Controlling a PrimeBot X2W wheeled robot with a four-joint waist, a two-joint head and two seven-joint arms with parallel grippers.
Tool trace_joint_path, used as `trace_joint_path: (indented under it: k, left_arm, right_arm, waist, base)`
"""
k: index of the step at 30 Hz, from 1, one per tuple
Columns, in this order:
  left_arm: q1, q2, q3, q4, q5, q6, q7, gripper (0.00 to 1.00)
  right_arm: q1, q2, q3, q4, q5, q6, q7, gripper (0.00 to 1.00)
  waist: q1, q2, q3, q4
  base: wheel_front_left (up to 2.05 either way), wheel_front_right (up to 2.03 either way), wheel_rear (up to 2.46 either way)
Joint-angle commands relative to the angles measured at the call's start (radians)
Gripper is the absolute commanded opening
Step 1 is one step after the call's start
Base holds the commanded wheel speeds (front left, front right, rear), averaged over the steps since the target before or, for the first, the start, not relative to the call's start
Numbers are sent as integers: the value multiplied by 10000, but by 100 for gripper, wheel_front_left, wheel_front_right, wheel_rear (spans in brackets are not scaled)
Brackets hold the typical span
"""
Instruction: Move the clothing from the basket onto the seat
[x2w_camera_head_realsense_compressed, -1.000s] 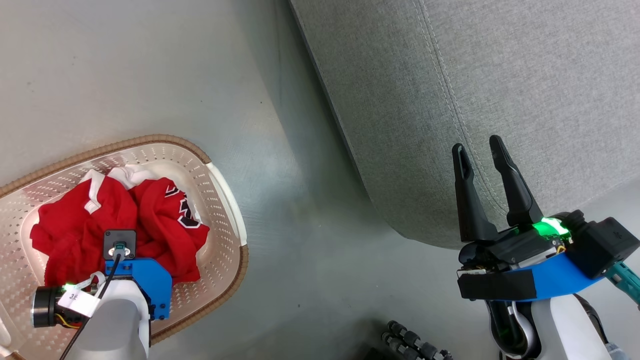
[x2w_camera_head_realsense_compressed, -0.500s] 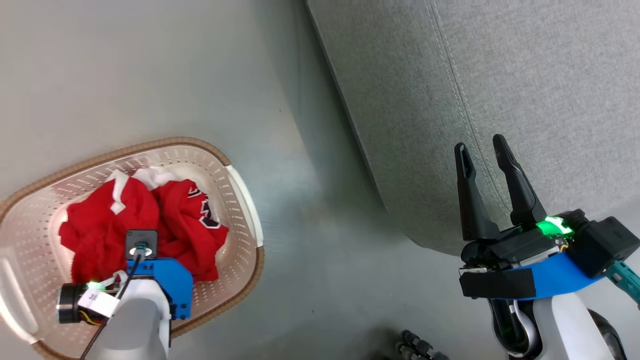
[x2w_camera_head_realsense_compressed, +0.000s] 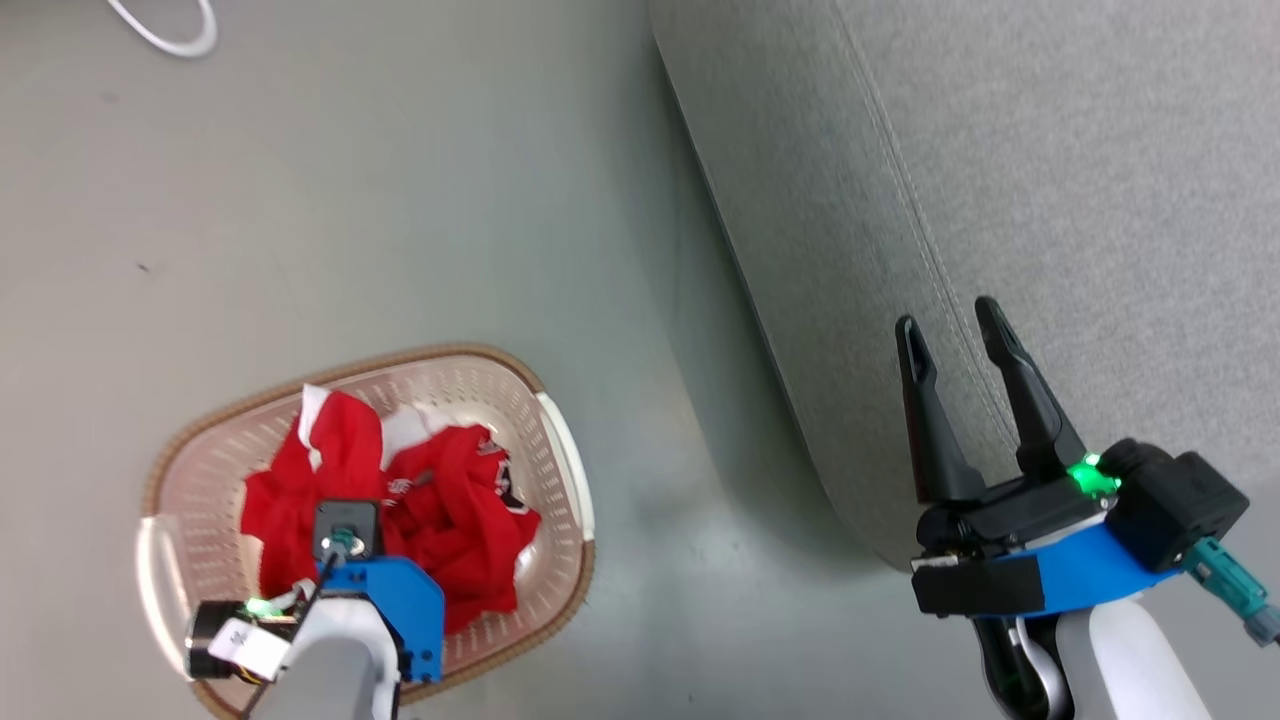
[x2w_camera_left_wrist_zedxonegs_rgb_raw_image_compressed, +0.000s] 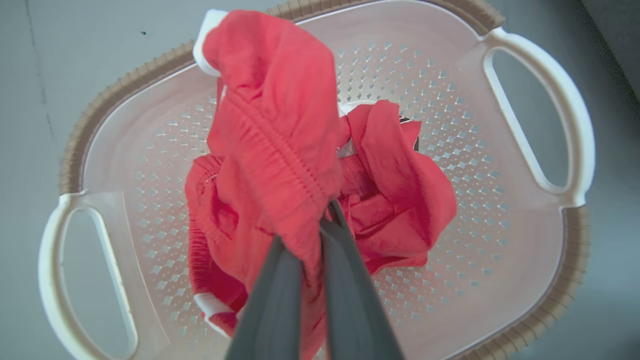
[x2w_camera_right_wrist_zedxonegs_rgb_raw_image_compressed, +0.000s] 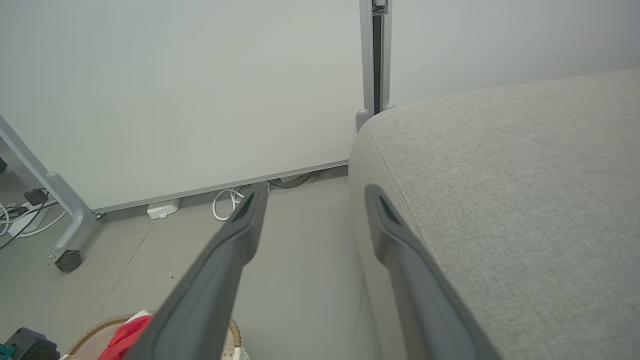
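The clothing (x2w_camera_left_wrist_zedxonegs_rgb_raw_image_compressed: 280, 125), a heap of red garments with white trim, lies in the basket (x2w_camera_left_wrist_zedxonegs_rgb_raw_image_compressed: 450, 100). One red piece with a gathered band is pinched between the left fingers (x2w_camera_left_wrist_zedxonegs_rgb_raw_image_compressed: 280, 280), which are closed on it. Its length runs straight on from their tips toward the basket's far rim, and the rest of the heap sags beside and beneath them. The right fingers (x2w_camera_head_realsense_compressed: 925, 410) stand spread wide with nothing between them, their tips over the rounded edge of the seat (x2w_camera_head_realsense_compressed: 1050, 200). From the left fingers the seat lies well off to the right, across a strip of floor (x2w_camera_head_realsense_compressed: 650, 500), so the coming move looks like a lift clear of the basket wall and a carry rightward. The left arm is nearer the clothing, the right nearer the seat, whose visible part carries no garment
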Motion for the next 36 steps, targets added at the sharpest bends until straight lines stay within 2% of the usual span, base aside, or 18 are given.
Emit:
trace_joint_path:
  k: [1,10,15,18,23,36]
  left_arm:
    - [215,-96,-66,9,-60,-94,-129,0]
    - [1043,-305,-569,-200,-198,-663,-577,0]
    - [1527,-310,-1248,-880,-225,-844,-671,0]
    - [931,-306,-1595,-1242,-256,-1087,-676,0]
    - [919,-308,-2107,-1558,-392,-1400,-672,0]
    - [1093,-308,-3703,-3037,-1424,-1554,-683,0]
  right_arm:
    - [196,-22,-67,82,-139,5,-38,100]
    - [657,-25,-96,347,-593,5,-38,100]
    - [893,-23,-75,476,-709,5,-38,100]
    - [1088,-25,-124,567,-776,5,-38,100]
    - [1360,-22,-174,668,-833,5,-38,100]
    - [1934,-22,-212,895,-911,5,-37,100]
  waist:
    - [1,0,-730,422]
    - [1,0,-2233,1207]
    - [1,0,-2809,1619]
    - [1,0,-3207,1922]
    - [1,0,-3654,2302]
    - [1,0,-4615,2980]
  base:
    - [0,0,0]
    - [0,0,0]
    - [0,0,0]
    - [0,0,0]
    - [0,0,0]
    - [0,0,0]
